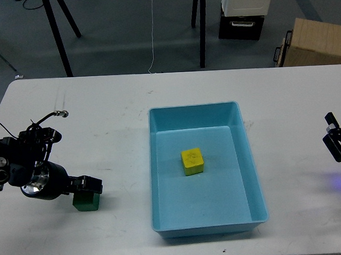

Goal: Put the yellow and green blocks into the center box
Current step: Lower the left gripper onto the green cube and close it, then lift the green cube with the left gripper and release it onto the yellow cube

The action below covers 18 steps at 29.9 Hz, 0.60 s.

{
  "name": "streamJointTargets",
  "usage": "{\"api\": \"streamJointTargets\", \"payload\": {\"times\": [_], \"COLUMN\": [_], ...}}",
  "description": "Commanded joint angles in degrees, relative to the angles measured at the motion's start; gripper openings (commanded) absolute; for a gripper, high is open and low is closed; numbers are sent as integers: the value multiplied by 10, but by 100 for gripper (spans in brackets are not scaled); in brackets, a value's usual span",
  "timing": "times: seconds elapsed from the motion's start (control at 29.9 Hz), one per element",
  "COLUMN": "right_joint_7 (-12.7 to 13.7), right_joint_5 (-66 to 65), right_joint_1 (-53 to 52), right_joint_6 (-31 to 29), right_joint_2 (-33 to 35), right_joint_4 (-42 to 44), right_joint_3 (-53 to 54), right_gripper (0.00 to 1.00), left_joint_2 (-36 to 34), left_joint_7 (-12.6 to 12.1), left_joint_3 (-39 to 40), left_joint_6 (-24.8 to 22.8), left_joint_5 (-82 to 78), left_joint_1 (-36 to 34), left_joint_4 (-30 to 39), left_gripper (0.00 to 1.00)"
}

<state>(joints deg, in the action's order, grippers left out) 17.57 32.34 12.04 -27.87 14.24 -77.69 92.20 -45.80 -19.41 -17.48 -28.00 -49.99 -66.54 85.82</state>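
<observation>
- A white table (104, 165) stands on grey floor, with tripod legs and a cardboard box behind it.
- The yellow block (192, 161) already lies inside the blue tray (253, 174), near its middle; half the job looks done.
- The green block (86, 201) sits on the table, well left of the tray.
- The left gripper (88, 185) is at the green block's top; whether it grips, I cannot tell.
- The right gripper (338, 138) hangs at the right edge, holding nothing visible; its opening is unclear.

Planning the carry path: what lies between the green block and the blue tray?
Head view: only bare white table separates the green block from the blue tray.
</observation>
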Motion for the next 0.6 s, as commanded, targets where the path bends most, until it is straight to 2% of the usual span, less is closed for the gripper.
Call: {"api": "streamJointTargets", "payload": {"times": [0.0,0.07,0.2,0.33,0.43,0.57], "right_joint_7": [0,0,0,0,-1,-1], "right_joint_5": [0,0,0,0,1,1], "right_joint_1": [1,2,2,3,3,3], "right_joint_6": [-1,-1,-1,-1,-1,-1], "right_joint_2": [0,0,0,0,0,0], "right_joint_4": [0,0,-1,-1,-2,-2], "right_joint_3": [0,0,0,1,4,5], "right_gripper": [98,98,98,98,98,98], "left_joint_2": [-5,-7,-9,-25,-34,-58], "left_joint_7": [-1,-1,-2,-16,-17,-16], "left_joint_3": [1,1,1,2,7,24], "left_joint_6": [0,0,0,0,0,0], "left_joint_5": [-3,-16,-44,-58,-67,-66], "left_joint_1": [8,11,17,18,17,-3], "left_joint_4": [1,1,3,8,11,22], "left_gripper": [97,88,52,18,3,0]}}
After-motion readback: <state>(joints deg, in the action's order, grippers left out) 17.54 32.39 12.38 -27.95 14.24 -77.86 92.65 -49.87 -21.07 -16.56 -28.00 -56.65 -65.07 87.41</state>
